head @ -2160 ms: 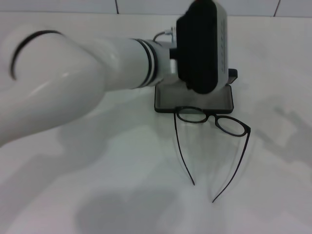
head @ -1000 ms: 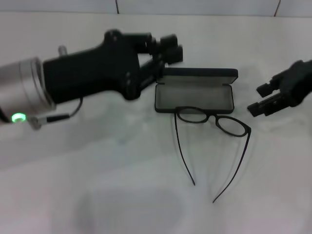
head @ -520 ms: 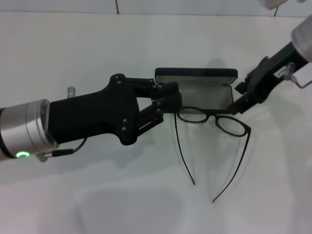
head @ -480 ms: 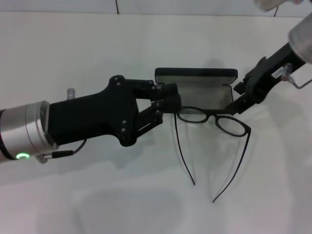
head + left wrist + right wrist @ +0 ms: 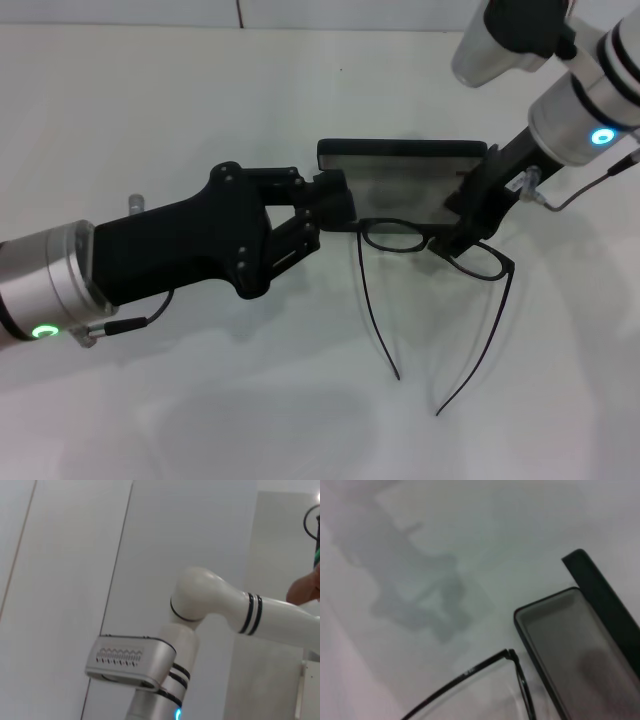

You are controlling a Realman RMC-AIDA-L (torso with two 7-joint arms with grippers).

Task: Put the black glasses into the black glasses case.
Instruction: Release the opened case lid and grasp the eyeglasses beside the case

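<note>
The black glasses (image 5: pixel 392 237) lie unfolded on the white table, lenses right against the front edge of the black glasses case (image 5: pixel 395 188), temple arms pointing toward me. The case stands open with its grey lining showing and its lid (image 5: pixel 400 150) up at the back. My left gripper (image 5: pixel 338 200) reaches in from the left, its tip at the case's left end. My right gripper (image 5: pixel 455 235) comes down from the upper right, its tip over the frame between the two lenses. In the right wrist view one frame corner (image 5: pixel 512 655) lies beside the case (image 5: pixel 570 660).
The white table (image 5: pixel 200 400) spreads wide in front and to the left. A tiled wall edge runs along the back. The left wrist view shows a wall, the white right arm (image 5: pixel 210 605) and part of a person at the right edge.
My right gripper has moved left and down from the case's right end to the glasses' bridge. My left gripper has risen and drawn back to the case's left end. Glasses and case stay put.
</note>
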